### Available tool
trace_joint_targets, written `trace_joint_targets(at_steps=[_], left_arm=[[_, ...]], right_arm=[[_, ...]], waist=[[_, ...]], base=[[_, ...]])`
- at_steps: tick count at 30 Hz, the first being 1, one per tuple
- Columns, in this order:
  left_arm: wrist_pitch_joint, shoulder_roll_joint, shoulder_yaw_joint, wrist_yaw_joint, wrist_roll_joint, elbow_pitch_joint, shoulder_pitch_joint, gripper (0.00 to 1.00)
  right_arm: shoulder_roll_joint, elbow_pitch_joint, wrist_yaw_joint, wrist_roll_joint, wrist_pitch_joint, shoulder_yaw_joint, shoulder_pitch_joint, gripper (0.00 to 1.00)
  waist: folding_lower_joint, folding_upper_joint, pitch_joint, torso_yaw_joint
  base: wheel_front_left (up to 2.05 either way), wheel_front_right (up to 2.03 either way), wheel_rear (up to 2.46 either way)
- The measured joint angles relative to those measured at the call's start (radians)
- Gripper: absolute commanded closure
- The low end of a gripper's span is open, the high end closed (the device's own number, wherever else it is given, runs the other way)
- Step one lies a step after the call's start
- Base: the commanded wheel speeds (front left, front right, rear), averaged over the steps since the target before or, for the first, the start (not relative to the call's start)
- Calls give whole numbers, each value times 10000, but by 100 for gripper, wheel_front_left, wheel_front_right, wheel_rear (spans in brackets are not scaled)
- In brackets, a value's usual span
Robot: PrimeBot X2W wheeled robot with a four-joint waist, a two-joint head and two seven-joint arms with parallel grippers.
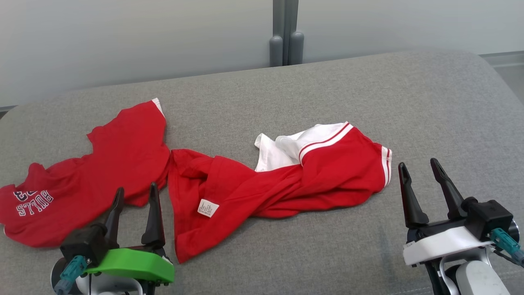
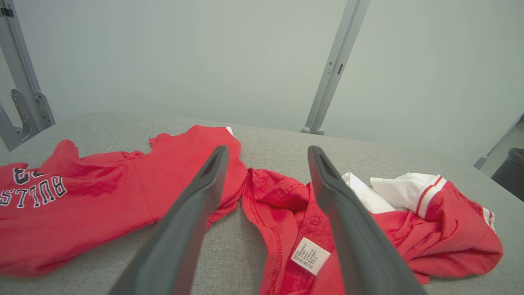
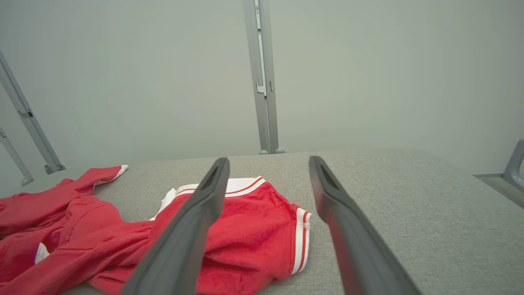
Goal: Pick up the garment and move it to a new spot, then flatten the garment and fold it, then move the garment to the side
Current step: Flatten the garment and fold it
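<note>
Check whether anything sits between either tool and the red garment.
Nothing visible does. The open left tool points at the crumpled middle of the red garment. The open right tool stands just beside its striped sleeve, with bare grey cushion between.

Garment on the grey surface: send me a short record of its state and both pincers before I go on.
garment: red with white striped trim, crumpled and twisted, not yet flattened
lettering: BULLS, at its left end
tag: white, facing up near the middle
surface: grey fabric
left pincer: open, empty, at the garment's near edge
right pincer: open, empty, right of the garment, apart from it
</note>
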Motion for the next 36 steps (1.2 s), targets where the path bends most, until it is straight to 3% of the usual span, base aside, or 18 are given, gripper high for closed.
trace_joint_targets(at_steps=[10, 16, 22, 31, 36], left_arm=[[-10, -31, -59, -8, -54, 0, -16, 0], [12, -56, -67, -6, -123, -8, -28, 0], [75, -107, -186, -107, -173, 27, -205, 0], [121, -205, -303, -257, -245, 270, -480, 0], [157, -405, -433, -336, -268, 374, -744, 0]], right_arm=[[-121, 4, 0, 0, 0, 35, -58, 0], [-535, 575, 0, 364, 303, 522, -700, 0], [-1187, 1302, 0, 1452, 1850, 826, -2188, 0], [-2123, 2734, 0, 4121, 4464, 1822, -4435, 0], [-2600, 3774, -2, 4882, 5517, 2274, -5824, 0]], waist=[[0, 0, 89, 74], [0, 0, 147, 61], [0, 0, 349, 190], [0, 0, 637, 757], [0, 0, 870, 1134]], base=[[0, 0, 0], [0, 0, 0], [0, 0, 0], [0, 0, 0], [0, 0, 0]])
